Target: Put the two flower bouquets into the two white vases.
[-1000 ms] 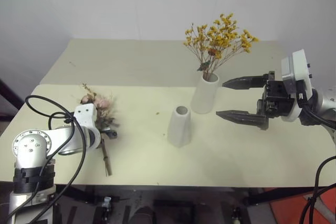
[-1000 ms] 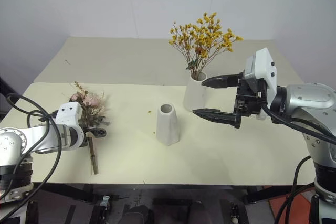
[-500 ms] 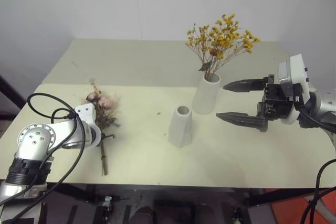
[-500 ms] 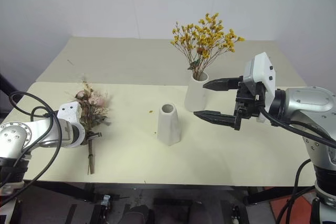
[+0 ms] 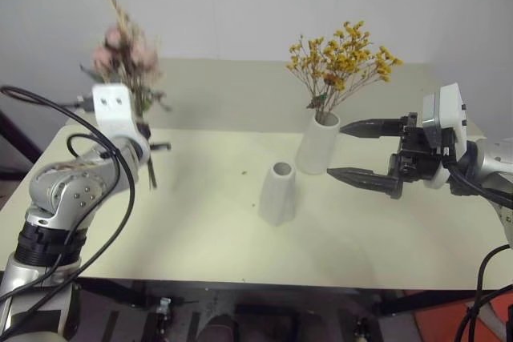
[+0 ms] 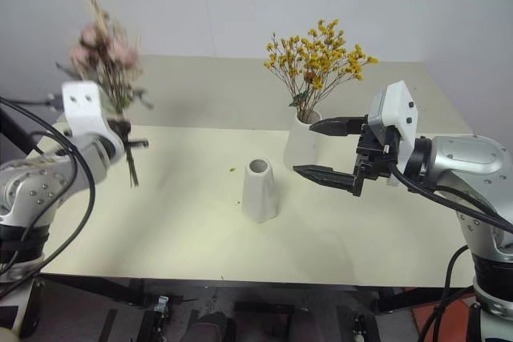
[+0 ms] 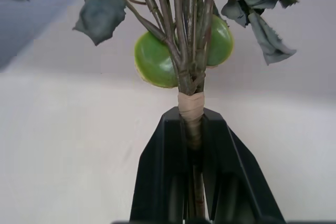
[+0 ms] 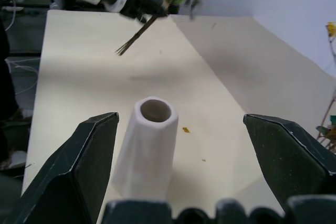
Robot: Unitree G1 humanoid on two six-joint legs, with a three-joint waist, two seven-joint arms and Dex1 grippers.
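My left gripper (image 7: 190, 116) is shut on the taped stems of the pink rose bouquet (image 5: 124, 50). It holds the bouquet upright above the table's left side, blossoms up and stem ends hanging below the fingers. The orange-yellow spray (image 5: 343, 58) stands in the taller white vase (image 5: 318, 146). In front of that vase and a little to its left, the shorter cone vase (image 5: 277, 194) stands with nothing in its narrow mouth (image 8: 155, 109). My right gripper (image 5: 335, 150) hovers open just right of the taller vase, pointing left, its fingers spread wide.
The cream table (image 5: 208, 238) has a seam running across it behind the vases. A white wall closes the far side. Black cables (image 5: 96, 166) loop around my left arm. A small speck (image 5: 240, 172) lies on the tabletop left of the cone vase.
My left gripper closed on the rose bouquet lying on the table, then lifted it and swung it upright. The right gripper and both vases stayed put.
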